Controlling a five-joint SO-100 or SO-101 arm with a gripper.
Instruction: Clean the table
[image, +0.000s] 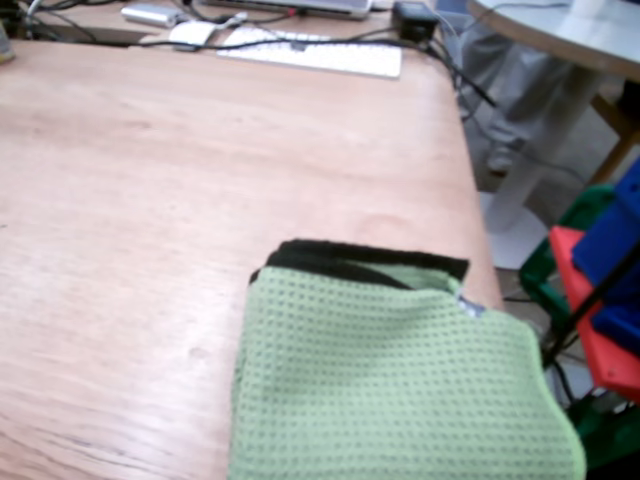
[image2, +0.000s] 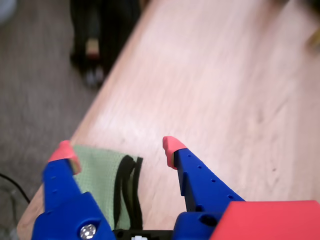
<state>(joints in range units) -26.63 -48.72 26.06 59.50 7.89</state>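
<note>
The table (image: 200, 200) is a light reddish-brown wood-grain top that fills most of the fixed view. A folded green waffle-weave cloth (image: 400, 380) with a black edge lies near the table's front right corner. In the wrist view my gripper (image2: 118, 148) hovers above the table (image2: 225, 75), open, its blue fingers tipped with red pads (image2: 171, 148). Nothing sits between them. The green cloth (image2: 100, 180) lies below the left finger, close to the table's edge. Blue and red things beside the table (image: 610, 270) show at the right edge of the fixed view.
A white keyboard (image: 320, 55), a white mouse (image: 190, 33) and cables lie along the table's far edge. A round grey table (image: 570, 30) on a pedestal stands beyond the right corner. In the wrist view, grey floor and a dark object (image2: 100, 35) lie past the table's left edge.
</note>
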